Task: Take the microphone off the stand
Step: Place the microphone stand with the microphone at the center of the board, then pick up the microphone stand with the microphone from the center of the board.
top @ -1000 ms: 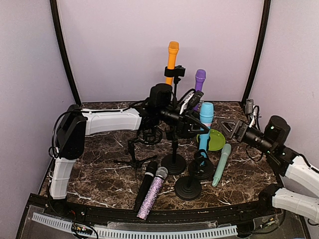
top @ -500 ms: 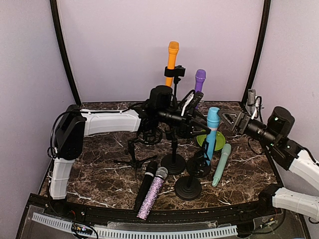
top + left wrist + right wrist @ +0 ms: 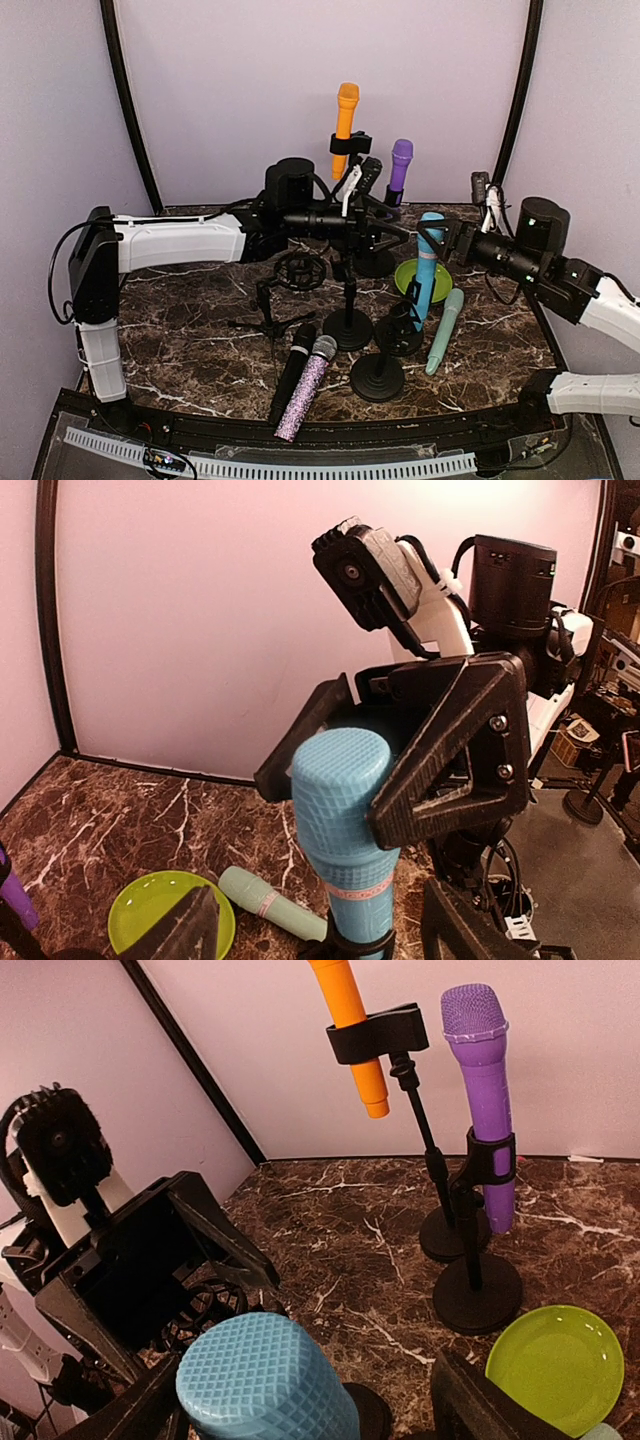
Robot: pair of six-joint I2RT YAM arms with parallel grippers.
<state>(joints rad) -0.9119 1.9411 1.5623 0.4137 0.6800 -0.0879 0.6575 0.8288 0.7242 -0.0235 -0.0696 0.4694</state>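
The light-blue microphone stands tilted in the clip of a short black stand at centre right. Its head shows in the left wrist view and the right wrist view. My right gripper is open, with its fingers on either side of the microphone's head. In the right wrist view a gap shows on the head's right side. My left gripper is open and empty, just left of the head and facing it.
An orange microphone and a purple one stand in tall stands at the back. A mint microphone lies right of the blue one, and a green plate behind the blue one. Two bare stands, a shock mount and two microphones sit in front.
My right gripper has swung left and up from the right side to the blue microphone's head. My left arm has drawn back and risen. The microphone now leans to the right.
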